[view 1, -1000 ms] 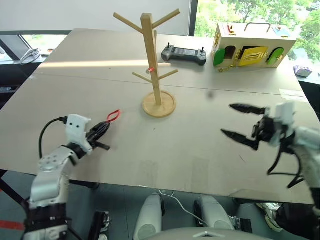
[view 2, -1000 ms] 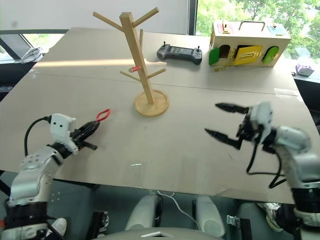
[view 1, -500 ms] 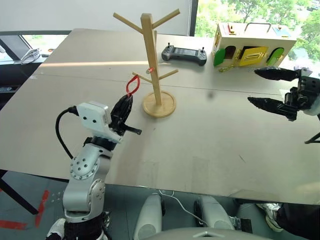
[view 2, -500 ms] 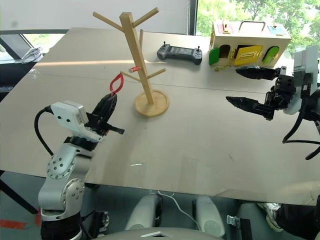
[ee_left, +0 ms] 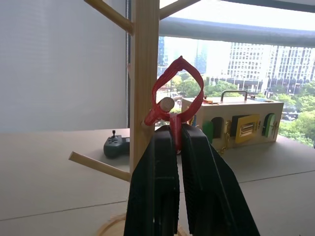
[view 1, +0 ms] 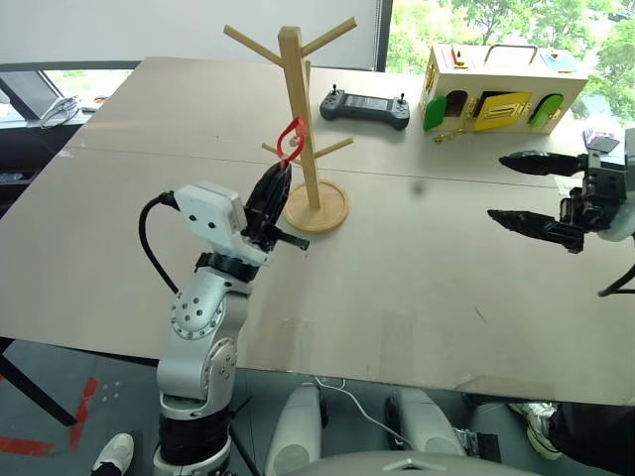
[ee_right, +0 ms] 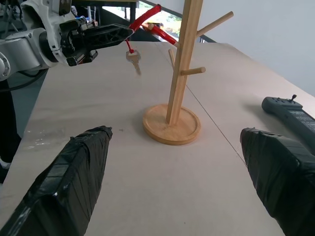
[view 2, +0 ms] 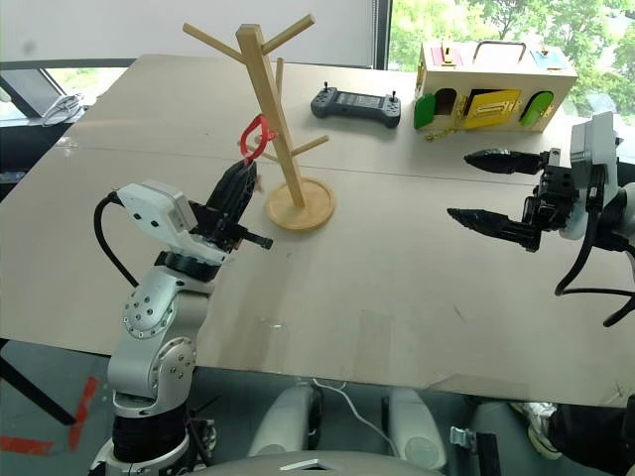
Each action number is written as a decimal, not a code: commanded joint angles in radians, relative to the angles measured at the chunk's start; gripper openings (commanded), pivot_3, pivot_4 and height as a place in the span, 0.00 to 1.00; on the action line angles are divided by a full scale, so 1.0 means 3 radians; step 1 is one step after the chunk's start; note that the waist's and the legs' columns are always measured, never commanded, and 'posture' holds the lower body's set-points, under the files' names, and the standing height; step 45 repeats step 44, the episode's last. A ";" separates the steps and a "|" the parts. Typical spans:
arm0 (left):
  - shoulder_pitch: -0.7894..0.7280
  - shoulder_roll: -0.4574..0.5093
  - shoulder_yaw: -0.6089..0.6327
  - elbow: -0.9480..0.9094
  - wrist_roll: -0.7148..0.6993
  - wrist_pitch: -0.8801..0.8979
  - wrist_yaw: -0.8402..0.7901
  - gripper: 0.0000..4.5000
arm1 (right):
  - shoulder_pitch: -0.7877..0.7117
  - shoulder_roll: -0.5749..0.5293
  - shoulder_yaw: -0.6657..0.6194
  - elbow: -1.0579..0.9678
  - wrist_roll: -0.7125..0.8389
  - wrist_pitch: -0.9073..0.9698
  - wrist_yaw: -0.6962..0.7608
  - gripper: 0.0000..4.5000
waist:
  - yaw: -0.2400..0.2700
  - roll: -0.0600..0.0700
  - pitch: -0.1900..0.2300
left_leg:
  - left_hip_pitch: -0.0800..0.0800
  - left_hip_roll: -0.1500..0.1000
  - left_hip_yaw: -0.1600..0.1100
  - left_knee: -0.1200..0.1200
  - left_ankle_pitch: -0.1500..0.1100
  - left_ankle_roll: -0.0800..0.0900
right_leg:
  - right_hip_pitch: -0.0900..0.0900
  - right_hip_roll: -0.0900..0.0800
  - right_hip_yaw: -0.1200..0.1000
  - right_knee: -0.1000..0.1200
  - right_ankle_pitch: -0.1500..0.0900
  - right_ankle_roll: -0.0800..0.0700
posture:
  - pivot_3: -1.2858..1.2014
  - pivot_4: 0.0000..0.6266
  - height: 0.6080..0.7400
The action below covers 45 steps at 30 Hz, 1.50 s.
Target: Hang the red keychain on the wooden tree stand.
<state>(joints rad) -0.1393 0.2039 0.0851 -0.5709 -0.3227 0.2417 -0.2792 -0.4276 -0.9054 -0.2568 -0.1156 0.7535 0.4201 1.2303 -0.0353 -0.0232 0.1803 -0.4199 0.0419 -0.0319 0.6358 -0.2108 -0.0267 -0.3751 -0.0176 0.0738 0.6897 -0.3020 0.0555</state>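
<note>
My left gripper (view 1: 280, 171) is shut on the stem of the red keychain (view 1: 289, 139) and holds it up beside the wooden tree stand (view 1: 298, 109). In the left wrist view the red loop (ee_left: 178, 91) stands above the shut fingers (ee_left: 153, 187), and the end of a lower peg (ee_left: 166, 104) shows through it. I cannot tell whether the loop is over the peg. The grey key (ee_right: 134, 58) dangles below the loop. My right gripper (view 1: 498, 186) hovers open and empty over the table at the right, well away from the stand.
A black handheld controller (view 1: 365, 107) lies behind the stand. At the back right stands a wooden box with coloured doors (view 1: 493, 84). The stand's round base (view 1: 316, 206) rests mid-table on the beige tabletop (view 1: 397, 288), whose front edge is close to me.
My left gripper has lifted the red keychain from low over the table, up and to the right, to the stand's lower peg. The right gripper has risen and drawn out to the right.
</note>
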 commanded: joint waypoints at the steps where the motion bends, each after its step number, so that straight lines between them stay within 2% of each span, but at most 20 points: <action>1: -0.0090 0.0037 -0.0041 0.0068 0.0141 -0.0030 0.0064 0.01 | -0.0001 0.0011 -0.0151 -0.0094 0.0012 -0.0065 -0.0036 1.00 | 0.0003 0.0000 0.0000 | 0.0000 0.0000 0.0000 0.0000 0.0000 0.0000 | 0.0000 0.0000 0.0000 0.0000 0.0000 0.0000 | 0.52 0.24 1.00; 11: -0.0365 -0.0071 -0.0271 0.0496 0.0329 -0.0068 0.0119 0.01 | 0.0064 0.0019 -0.0196 -0.0180 0.0036 -0.0073 -0.0111 1.00 | 0.0008 0.0000 0.0000 | -0.0001 -0.0001 -0.0001 0.0000 0.0000 0.0000 | 0.0000 0.0000 -0.0001 -0.0001 0.0000 0.0000 | 0.52 0.24 1.00; 14: -0.0377 -0.0087 -0.0266 0.0543 0.0357 -0.0121 0.0111 0.18 | 0.0089 0.0029 -0.0207 -0.0208 0.0040 -0.0074 -0.0130 1.00 | 0.0007 0.0000 0.0000 | -0.0002 -0.0001 -0.0002 0.0000 0.0000 0.0000 | 0.0000 0.0000 -0.0001 -0.0001 0.0000 0.0000 | 0.52 0.24 1.00; 17: -0.0357 -0.0092 -0.0227 0.0559 0.0351 -0.0118 0.0132 0.50 | 0.0119 0.0053 -0.0205 -0.0231 0.0030 -0.0090 -0.0151 1.00 | 0.0005 0.0000 0.0000 | -0.0002 -0.0001 -0.0002 0.0000 0.0000 0.0000 | 0.0000 0.0000 -0.0002 -0.0001 0.0000 0.0000 | 0.52 0.24 1.00; 18: -0.0343 -0.0089 -0.0218 0.0546 0.0343 -0.0112 0.0133 0.50 | 0.0134 0.0072 -0.0198 -0.0242 0.0017 -0.0102 -0.0171 1.00 | 0.0006 0.0000 0.0000 | -0.0002 -0.0001 -0.0002 0.0000 0.0000 0.0000 | 0.0000 0.0000 -0.0002 -0.0001 0.0000 0.0000 | 0.52 0.24 1.00; 19: -0.0325 -0.0094 -0.0205 0.0532 0.0324 -0.0104 0.0139 0.65 | 0.0145 0.0099 -0.0189 -0.0250 0.0002 -0.0119 -0.0199 1.00 | 0.0006 0.0000 0.0000 | -0.0002 -0.0001 -0.0002 0.0000 0.0000 0.0000 | 0.0000 0.0000 -0.0002 -0.0001 0.0000 0.0000 | 0.52 0.24 1.00; 22: -0.0180 -0.0076 -0.0195 0.0473 0.0335 -0.0082 0.0152 0.95 | 0.0217 0.0318 -0.0125 -0.0305 -0.0128 -0.0220 -0.0464 1.00 | 0.0003 0.0000 0.0000 | -0.0002 -0.0001 -0.0003 0.0000 0.0000 0.0000 | 0.0000 0.0000 -0.0002 -0.0001 0.0000 0.0000 | 0.52 0.24 1.00; 23: -0.0123 -0.0068 -0.0191 0.0477 0.0351 -0.0095 0.0150 0.98 | 0.0231 0.0436 -0.0090 -0.0308 -0.0208 -0.0279 -0.0607 1.00 | -0.0003 0.0000 0.0000 | -0.0002 -0.0001 -0.0003 0.0000 0.0000 0.0000 | 0.0000 0.0000 -0.0003 -0.0001 0.0000 0.0000 | 0.52 0.24 1.00; 30: 0.0114 -0.0121 0.0093 0.0820 0.0370 -0.0170 0.0335 0.98 | 0.0454 0.1485 0.0244 -0.0185 -0.1009 -0.0832 -0.1722 1.00 | -0.0003 0.0002 -0.0001 | -0.0002 -0.0001 -0.0005 0.0000 0.0001 -0.0001 | -0.0002 0.0000 -0.0004 0.0003 0.0000 0.0000 | 0.52 0.24 1.00; 32: 0.0161 -0.0095 0.0196 0.1103 0.0427 -0.0320 0.0368 0.98 | 0.0586 0.1919 0.0312 0.0145 -0.1438 -0.1252 -0.2294 1.00 | -0.0001 -0.0001 -0.0003 | -0.0002 -0.0001 -0.0004 0.0000 0.0001 -0.0001 | -0.0002 0.0000 -0.0003 0.0002 0.0000 0.0000 | 0.52 0.24 1.00; 34: 0.0169 -0.0081 0.0259 0.1304 0.0468 -0.0434 0.0395 0.98 | 0.0634 0.2192 0.0287 0.0436 -0.1722 -0.1644 -0.2663 1.00 | 0.0002 0.0001 -0.0003 | -0.0001 -0.0001 -0.0005 -0.0001 0.0001 -0.0001 | -0.0002 0.0000 -0.0004 0.0002 0.0000 0.0000 | 0.52 0.24 1.00; 39: 0.0143 -0.0133 0.0374 0.1628 0.0497 -0.0651 0.0482 0.98 | 0.0668 0.2397 0.0238 0.0934 -0.2141 -0.2395 -0.3147 1.00 | 0.0006 0.0002 -0.0002 | -0.0005 -0.0002 -0.0002 -0.0001 0.0001 -0.0001 | -0.0007 -0.0003 -0.0003 0.0002 0.0000 0.0000 | 0.52 0.24 1.00; 45: 0.0154 -0.0166 0.0326 0.1870 0.0565 -0.0875 0.0481 0.98 | 0.0660 0.2498 0.0215 0.1214 -0.2265 -0.2675 -0.3484 1.00 | 0.0002 0.0002 -0.0003 | -0.0003 -0.0002 -0.0002 -0.0001 0.0001 -0.0001 | -0.0006 -0.0002 -0.0003 0.0003 0.0000 0.0000 | 0.52 0.24 1.00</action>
